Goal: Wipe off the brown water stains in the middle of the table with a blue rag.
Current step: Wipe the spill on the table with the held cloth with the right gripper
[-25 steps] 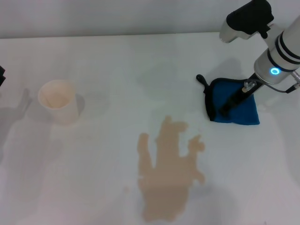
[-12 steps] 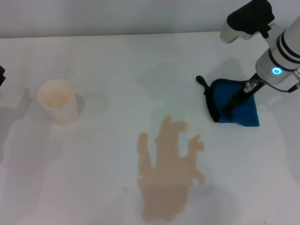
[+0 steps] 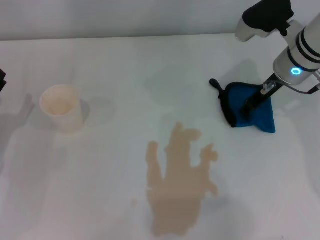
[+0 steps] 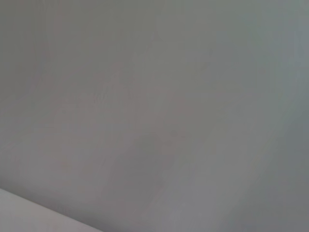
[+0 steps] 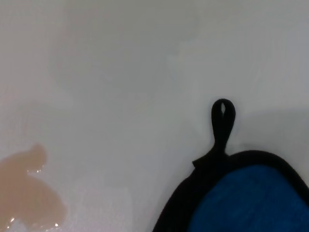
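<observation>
The blue rag (image 3: 260, 118) with black trim lies at the right of the white table (image 3: 125, 65), its loop tab (image 3: 214, 84) pointing left. My right gripper (image 3: 253, 103) reaches down into the rag's middle and is closing on the cloth, which is bunched and partly raised. The right wrist view shows the blue rag (image 5: 241, 203) and its loop tab (image 5: 222, 116) close up. The brown water stains (image 3: 180, 185) spread as one tan puddle in the middle front, left of the rag; one lobe of the stains (image 5: 26, 193) shows in the right wrist view. My left gripper (image 3: 1, 80) barely shows at the far left edge.
A white paper cup (image 3: 61, 107) stands upright at the left, well away from the puddle. The table's far edge meets a pale wall. The left wrist view shows only a plain grey surface.
The rag has drawn in and bunched up under my right gripper, its near left corner pulled inward. The right arm has shifted slightly up. The puddle and cup are unchanged.
</observation>
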